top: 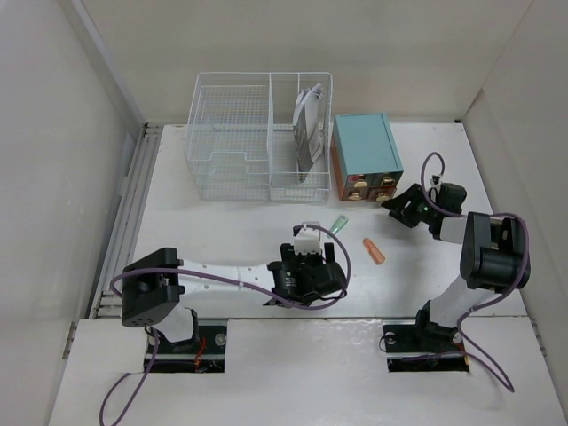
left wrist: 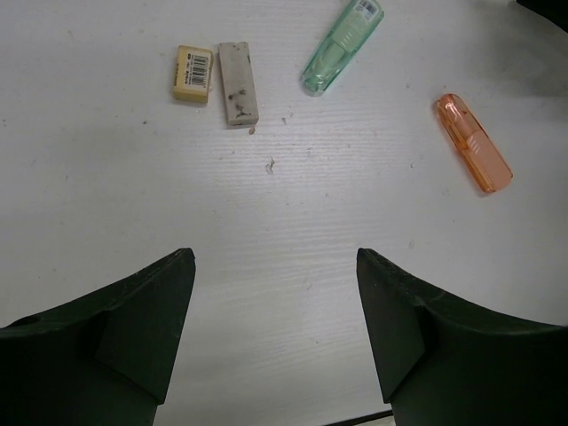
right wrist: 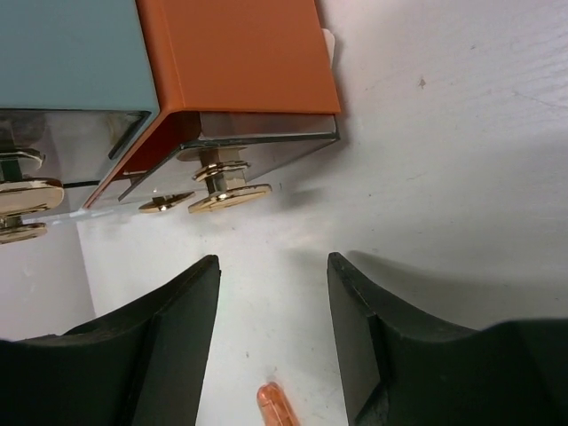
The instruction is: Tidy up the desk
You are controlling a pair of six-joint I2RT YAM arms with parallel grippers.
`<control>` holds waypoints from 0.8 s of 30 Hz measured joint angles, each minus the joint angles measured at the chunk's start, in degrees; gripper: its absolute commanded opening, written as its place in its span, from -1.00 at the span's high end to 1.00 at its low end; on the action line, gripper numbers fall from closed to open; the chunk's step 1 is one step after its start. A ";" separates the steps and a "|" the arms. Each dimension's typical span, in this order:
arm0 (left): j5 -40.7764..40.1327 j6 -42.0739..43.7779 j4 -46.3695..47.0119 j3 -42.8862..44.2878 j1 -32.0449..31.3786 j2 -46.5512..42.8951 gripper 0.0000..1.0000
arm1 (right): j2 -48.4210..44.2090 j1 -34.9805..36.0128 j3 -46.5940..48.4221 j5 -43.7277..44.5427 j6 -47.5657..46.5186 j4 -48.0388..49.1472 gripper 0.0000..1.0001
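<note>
Right of centre, the right gripper (top: 395,204) gapes, seemingly short of a drawer knob (right wrist: 229,188). Misaligned, it could shove the teal box (top: 365,142). Left gripper (left wrist: 275,262) hangs released.

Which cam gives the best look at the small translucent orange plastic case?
Left wrist: the translucent orange plastic case shows whole and close, flat on the white desk. Top external shows it tiny; right wrist catches only one rounded end at the bottom edge.
</note>
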 measured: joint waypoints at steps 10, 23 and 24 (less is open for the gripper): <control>0.02 -0.20 0.00 0.00 -0.02 0.26 -0.41 | 2.93 0.00 0.50 -3.61 4.33 5.16 -0.15; 0.48 -0.17 0.28 0.31 -0.02 2.03 -0.41 | 7.80 1.18 1.33 -3.61 10.45 15.23 -0.15; 0.50 -0.17 0.33 0.37 -0.02 2.03 -0.41 | 8.31 1.49 1.46 -3.48 10.62 15.80 -0.15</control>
